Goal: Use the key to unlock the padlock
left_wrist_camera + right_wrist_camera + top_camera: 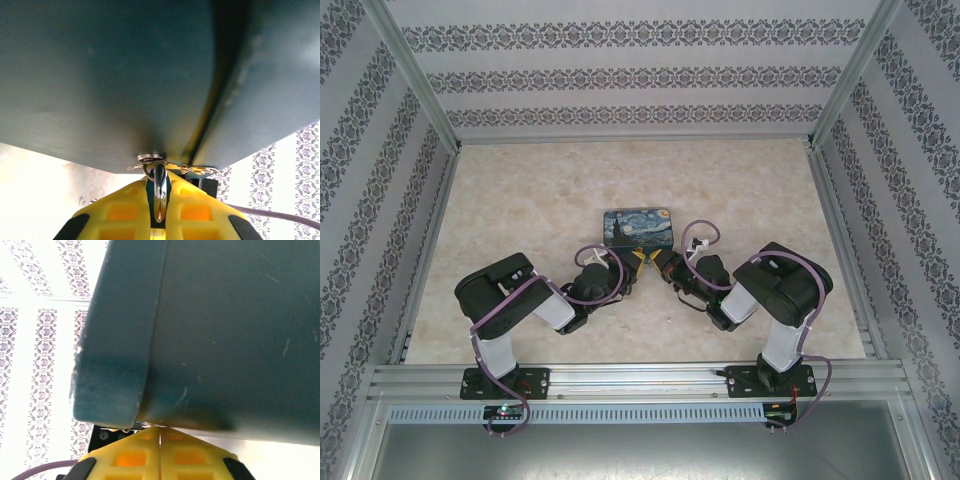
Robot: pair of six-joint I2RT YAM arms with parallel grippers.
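The blue night-sky box (638, 227) sits mid-table, and both grippers meet at its near side. My left gripper (634, 262) (160, 176) is shut on the padlock (160, 195), a narrow shiny metal piece seen edge-on. Its loop reaches up to the metal hasp (150, 158) under the box's dark wall (100, 75). A thin winged metal piece (201, 171), perhaps the key, lies just right of the hasp. My right gripper (661, 262) (160, 429) has its yellow fingers together with only a hairline seam, pressed under the box (225, 330). Whether anything is pinched there is hidden.
Patterned walls (380, 200) enclose the marble tabletop (520, 200) on three sides. An aluminium rail (640, 380) runs along the near edge by the arm bases. Purple cables (500, 320) loop over both arms.
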